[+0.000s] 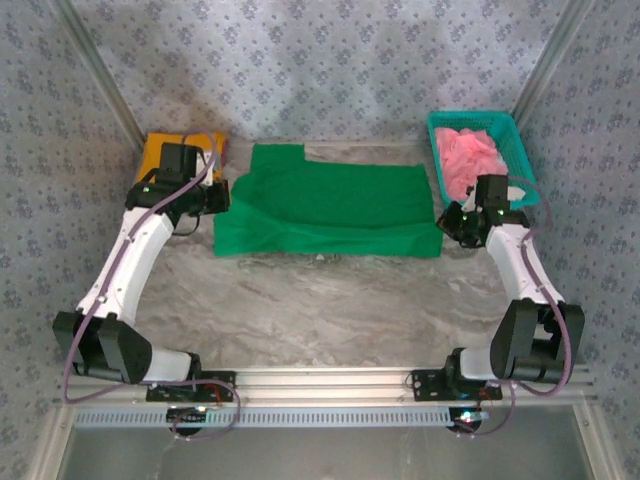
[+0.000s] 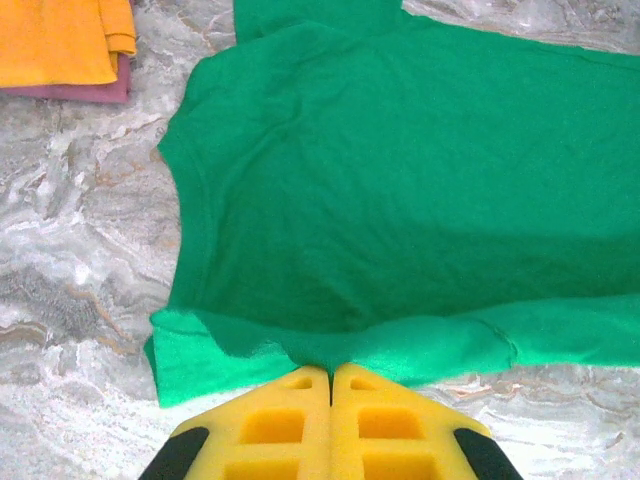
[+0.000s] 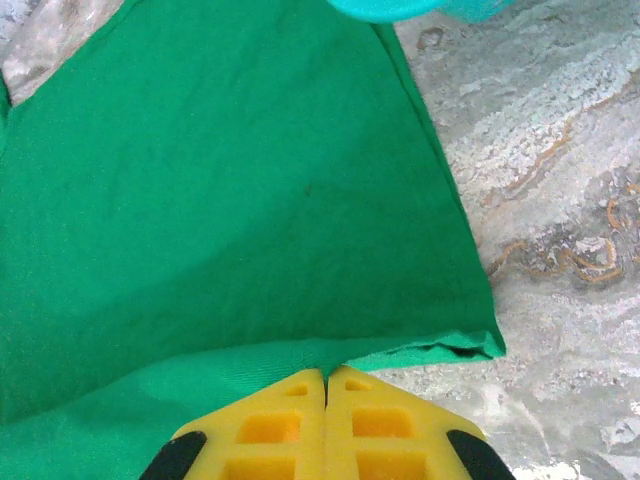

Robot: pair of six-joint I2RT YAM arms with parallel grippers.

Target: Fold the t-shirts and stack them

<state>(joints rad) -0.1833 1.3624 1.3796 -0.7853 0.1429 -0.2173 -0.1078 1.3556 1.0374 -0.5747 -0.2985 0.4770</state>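
The bright green t-shirt [image 1: 330, 200] lies spread across the middle of the marble table, its near hem raised in a folded band. At the shirt's left side, my left gripper [image 1: 224, 199] [image 2: 331, 370] is shut on that near edge. My right gripper [image 1: 444, 221] [image 3: 327, 372] is shut on the same edge close to the right corner. The green t-shirt [image 2: 400, 180] [image 3: 220, 180] stretches away from both sets of yellow fingers. A folded orange-yellow t-shirt [image 1: 165, 152] [image 2: 60, 40] rests at the back left on a pinkish layer [image 2: 95, 92]. A crumpled pink t-shirt [image 1: 470, 160] sits in the basket.
A teal mesh basket [image 1: 522, 150] [image 3: 400, 8] stands at the back right, just beyond my right gripper. Patterned walls close in the back and both sides. Bare marble table [image 1: 330, 300] lies between the shirt and the arm bases.
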